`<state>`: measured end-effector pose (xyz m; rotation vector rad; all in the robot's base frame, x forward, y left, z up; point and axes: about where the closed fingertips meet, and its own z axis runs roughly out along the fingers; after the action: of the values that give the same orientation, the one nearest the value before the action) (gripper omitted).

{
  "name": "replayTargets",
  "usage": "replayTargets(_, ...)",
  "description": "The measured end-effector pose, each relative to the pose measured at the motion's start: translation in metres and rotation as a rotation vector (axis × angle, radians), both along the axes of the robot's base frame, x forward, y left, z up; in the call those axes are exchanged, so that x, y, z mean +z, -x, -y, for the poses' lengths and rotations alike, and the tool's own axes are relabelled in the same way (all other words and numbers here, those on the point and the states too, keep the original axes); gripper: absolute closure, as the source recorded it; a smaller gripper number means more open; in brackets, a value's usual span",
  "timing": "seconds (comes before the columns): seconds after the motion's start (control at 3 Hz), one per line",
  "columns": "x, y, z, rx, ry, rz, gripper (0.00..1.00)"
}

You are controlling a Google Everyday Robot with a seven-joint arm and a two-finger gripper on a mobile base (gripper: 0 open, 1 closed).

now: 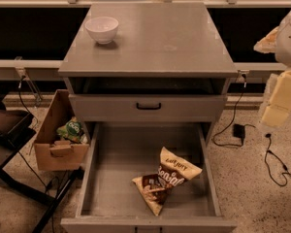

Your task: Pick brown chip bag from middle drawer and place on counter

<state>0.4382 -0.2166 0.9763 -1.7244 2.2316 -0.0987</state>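
Note:
The brown chip bag [165,178] lies crumpled on the floor of the open middle drawer [119,171], towards its front right. It is dark brown with tan-yellow ends and white lettering. The counter [160,38] is the flat grey top of the cabinet, with a faint round mark right of centre. My gripper [281,101] shows as cream-coloured arm parts at the right edge of the camera view. It is beside the cabinet, above the floor, and well apart from the bag and the drawer.
A white bowl [102,29] stands on the counter's back left. A shut drawer front with a black handle [148,106] sits above the open drawer. A cardboard box [56,144] with a green packet [72,129] stands to the left. Cables [274,164] lie on the floor to the right.

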Motion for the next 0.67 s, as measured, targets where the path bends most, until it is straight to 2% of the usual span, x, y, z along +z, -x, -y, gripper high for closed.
replayTargets(0.33, 0.0, 0.0, 0.0, 0.0, 0.0, 0.0, 0.0)
replayTargets(0.67, -0.019, -0.005, -0.013, 0.041, -0.019, 0.012, 0.0)
